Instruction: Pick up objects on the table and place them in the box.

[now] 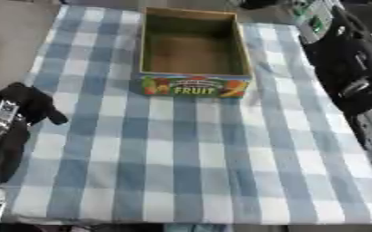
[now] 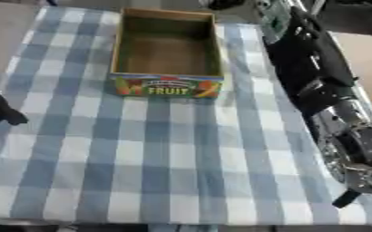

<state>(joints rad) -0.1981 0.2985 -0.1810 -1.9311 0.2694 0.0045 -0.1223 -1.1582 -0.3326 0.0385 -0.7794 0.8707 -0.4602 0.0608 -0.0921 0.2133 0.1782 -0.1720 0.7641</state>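
A cardboard box (image 1: 192, 86) with a colourful FRUIT label on its front wall stands at the far middle of the table. Inside it I see only its brown floor. My left hand (image 1: 26, 103) is a black shape at the table's left edge, well to the left of the box and nearer to me, with nothing seen in it. My right arm (image 2: 312, 68) runs down the right side of the table, past the box's right wall. The right hand (image 2: 369, 174) sits beyond the box's far right corner, partly cut off by the picture.
A blue-and-white checked cloth (image 1: 189, 158) covers the table from the box to the near edge. A pale surface (image 2: 368, 54) lies beyond the right arm. The bare tabletop (image 1: 11, 41) shows left of the cloth.
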